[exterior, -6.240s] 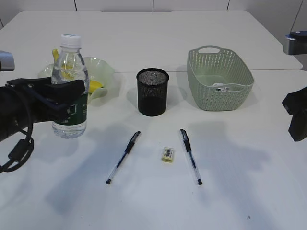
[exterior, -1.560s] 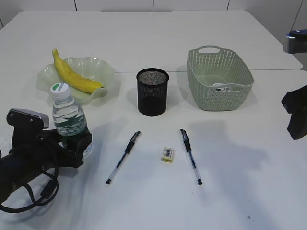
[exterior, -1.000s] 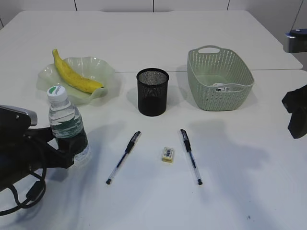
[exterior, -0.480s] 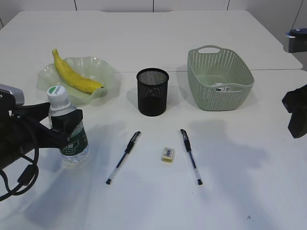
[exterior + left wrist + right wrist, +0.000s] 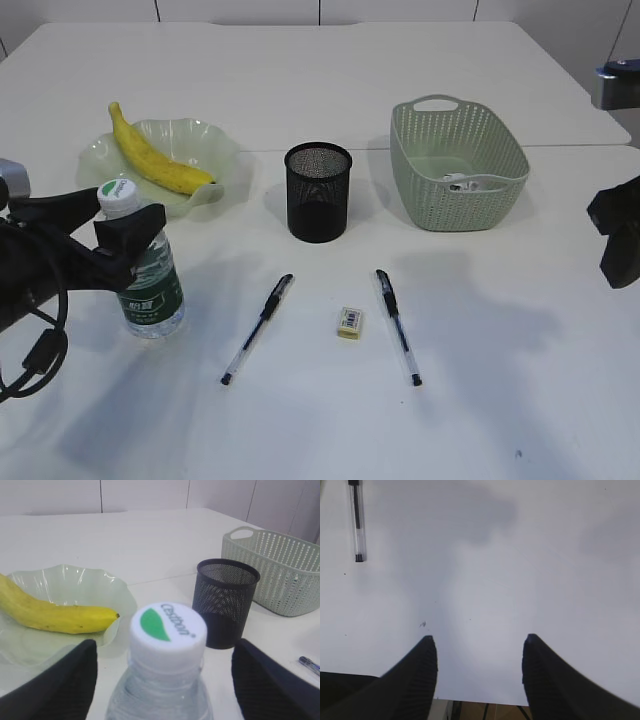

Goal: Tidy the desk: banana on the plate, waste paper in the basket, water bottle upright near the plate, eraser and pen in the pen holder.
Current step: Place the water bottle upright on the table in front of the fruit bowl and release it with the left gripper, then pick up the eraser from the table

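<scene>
The water bottle (image 5: 150, 290) stands upright on the desk (image 5: 320, 430), in front of the plate (image 5: 215, 140). The banana (image 5: 155, 155) lies on the plate. My left gripper (image 5: 105, 225) is open at the bottle's neck, with a finger on each side and gaps showing in the left wrist view (image 5: 165, 647). Two pens (image 5: 258, 327) (image 5: 397, 325) and the eraser (image 5: 349, 321) lie in front of the pen holder (image 5: 318, 190). The waste paper (image 5: 465, 182) is in the basket (image 5: 458, 165). My right gripper (image 5: 620, 240) is open and empty over bare desk (image 5: 479, 642).
The left wrist view shows the bottle cap (image 5: 167, 630), banana (image 5: 50, 615), plate (image 5: 90, 580), pen holder (image 5: 225, 602) and basket (image 5: 280, 570). The right wrist view shows one pen's end (image 5: 356, 520) and the desk's front edge.
My left gripper has moved down, set the bottle on the desk and opened. The bottle now stands on the desk. The right arm has not moved.
</scene>
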`<state>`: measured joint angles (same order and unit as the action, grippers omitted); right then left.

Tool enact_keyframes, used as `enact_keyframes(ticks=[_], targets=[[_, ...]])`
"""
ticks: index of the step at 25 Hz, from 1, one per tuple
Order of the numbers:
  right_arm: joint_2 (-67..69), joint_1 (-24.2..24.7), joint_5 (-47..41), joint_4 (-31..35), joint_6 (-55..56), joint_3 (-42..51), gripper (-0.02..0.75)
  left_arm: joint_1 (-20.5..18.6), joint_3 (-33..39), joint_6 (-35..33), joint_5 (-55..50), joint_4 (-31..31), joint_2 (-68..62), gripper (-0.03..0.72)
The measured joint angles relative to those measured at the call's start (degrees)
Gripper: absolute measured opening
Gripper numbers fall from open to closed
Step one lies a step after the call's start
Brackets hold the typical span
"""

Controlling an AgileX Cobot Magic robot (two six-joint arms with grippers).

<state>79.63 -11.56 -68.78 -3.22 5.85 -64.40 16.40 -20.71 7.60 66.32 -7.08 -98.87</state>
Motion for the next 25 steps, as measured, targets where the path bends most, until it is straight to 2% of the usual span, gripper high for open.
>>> enact_keyframes(ticks=[9, 25], targets=[[0.0, 0.0, 0.0, 0.0, 0.0, 0.0, 0.407, 0.0, 0.13, 0.0, -0.11, -0.74, 9.73, 0.593], [0.0, 0.0, 0.0, 0.0, 0.1, 0.0, 0.407, 0.0, 0.25, 0.0, -3.93, 4.98, 16.32, 0.593]])
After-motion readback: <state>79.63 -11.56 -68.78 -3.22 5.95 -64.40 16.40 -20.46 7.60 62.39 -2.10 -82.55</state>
